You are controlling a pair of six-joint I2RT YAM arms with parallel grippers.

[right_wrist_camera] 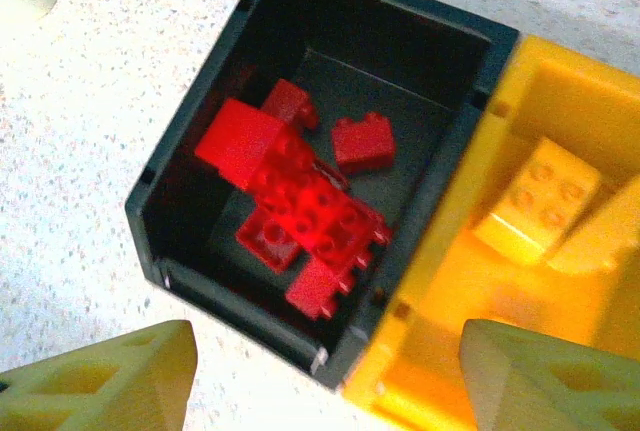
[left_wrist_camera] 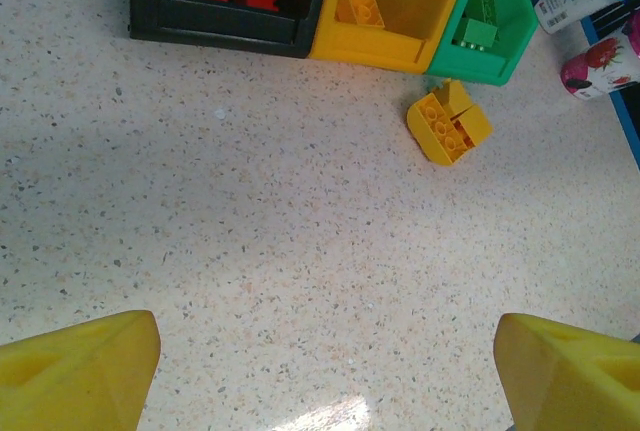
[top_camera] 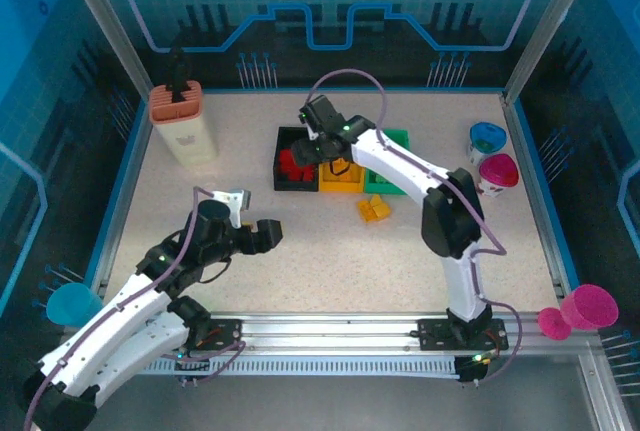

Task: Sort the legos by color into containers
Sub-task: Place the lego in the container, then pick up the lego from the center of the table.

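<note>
Three containers stand in a row at the back: a black bin [top_camera: 279, 166] [right_wrist_camera: 240, 291], a yellow bin [top_camera: 340, 183] [right_wrist_camera: 450, 291] and a green bin [top_camera: 398, 138] [left_wrist_camera: 490, 63]. Several red legos [right_wrist_camera: 310, 206] lie in the black bin. A yellow brick [right_wrist_camera: 540, 201] rests in the yellow bin, and green bricks [left_wrist_camera: 478, 23] in the green one. Three yellow legos [top_camera: 373, 208] [left_wrist_camera: 448, 126] lie loose on the table in front of the bins. My right gripper [top_camera: 312, 141] [right_wrist_camera: 330, 371] hangs open over the black bin's near corner, holding nothing. My left gripper [top_camera: 262, 236] [left_wrist_camera: 325, 371] is open above bare table, well short of the loose yellow legos.
A tall beige box [top_camera: 183, 123] stands at the back left. A blue cup [top_camera: 487, 139] and a pink cup [top_camera: 497, 171] sit at the right, near the green bin. Raised blue edges border the table.
</note>
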